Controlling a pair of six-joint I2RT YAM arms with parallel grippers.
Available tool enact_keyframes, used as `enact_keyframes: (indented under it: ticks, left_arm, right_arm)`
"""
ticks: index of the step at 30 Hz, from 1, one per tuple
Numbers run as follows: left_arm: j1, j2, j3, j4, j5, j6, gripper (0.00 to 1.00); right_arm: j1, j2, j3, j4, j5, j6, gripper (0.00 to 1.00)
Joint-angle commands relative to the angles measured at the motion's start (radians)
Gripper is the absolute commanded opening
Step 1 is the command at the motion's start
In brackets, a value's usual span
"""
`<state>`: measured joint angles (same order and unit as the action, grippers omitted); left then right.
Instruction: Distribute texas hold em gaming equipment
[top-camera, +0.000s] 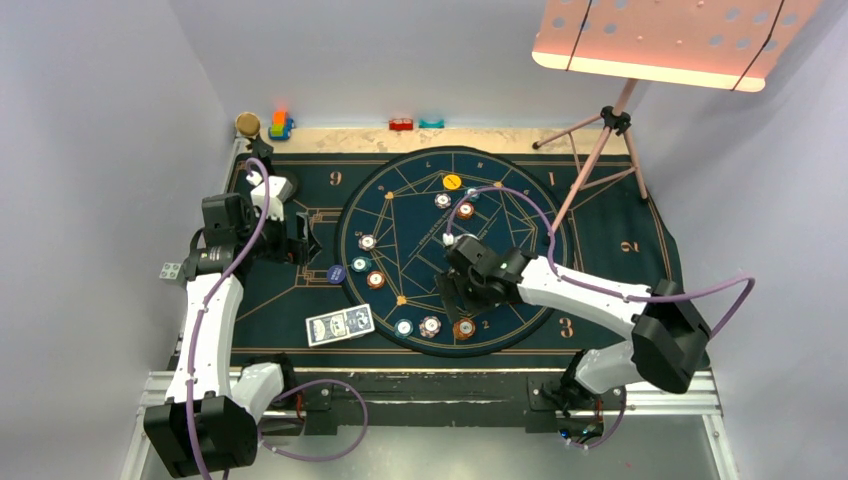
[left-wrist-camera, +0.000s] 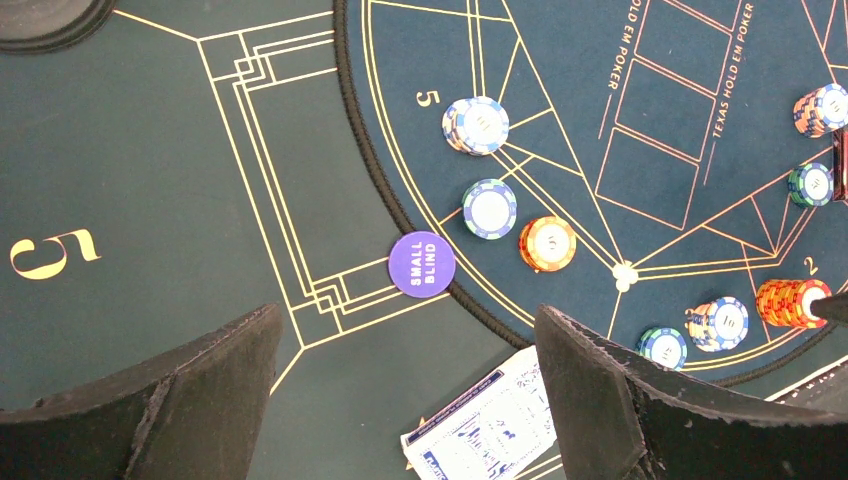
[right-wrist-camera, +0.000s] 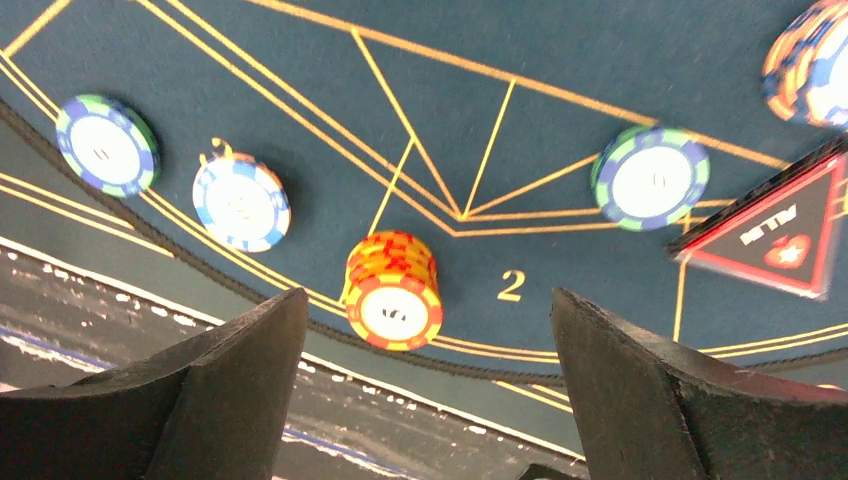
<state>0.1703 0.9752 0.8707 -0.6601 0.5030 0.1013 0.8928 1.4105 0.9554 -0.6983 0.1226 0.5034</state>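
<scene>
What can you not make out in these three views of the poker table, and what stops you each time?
Playing cards: left wrist view, cut off by the bottom edge and partly behind the left gripper; count unclear.
Red triangular marker: right wrist view, cut off by the right edge.
Corner chip stack: right wrist view, blurred and cut off by the top-right corner.
Poker chips: top external view, markings too small to read.
</scene>
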Motion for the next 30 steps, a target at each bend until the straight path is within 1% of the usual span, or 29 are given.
enact_keyframes:
  ticks: [1,6,9,13,18,23,27,30]
  left_arm:
    - [0.010,-0.012,-0.003,0.022,0.022,0.022,1.00]
    - [0.011,-0.011,-0.002,0.021,0.019,0.020,1.00]
    - [0.010,-0.012,-0.003,0.022,0.019,0.020,1.00]
    - [0.011,-0.010,-0.002,0.023,0.018,0.020,1.00]
    - [0.010,-0.009,-0.002,0.023,0.017,0.023,1.00]
    - [0.010,-0.010,-0.003,0.024,0.017,0.022,1.00]
    - [0.011,-0.010,-0.004,0.022,0.017,0.021,1.00]
    - [0.010,-0.012,-0.004,0.022,0.017,0.022,1.00]
  right_arm:
    - [0.037,-0.061,-0.052,0.021,-0.029,0.092,0.94]
    - [0.078,-0.014,-0.087,0.064,-0.058,0.103,0.94]
    - [0.095,0.020,-0.099,0.095,-0.069,0.109,0.92]
    - [0.098,0.061,-0.105,0.121,-0.060,0.109,0.88]
    - [0.098,0.095,-0.121,0.142,-0.058,0.109,0.78]
    - [0.098,0.089,-0.123,0.139,-0.041,0.104,0.62]
    - [0.098,0.078,-0.116,0.123,-0.033,0.101,0.43]
    - [0.098,0.053,-0.104,0.100,-0.032,0.100,0.35]
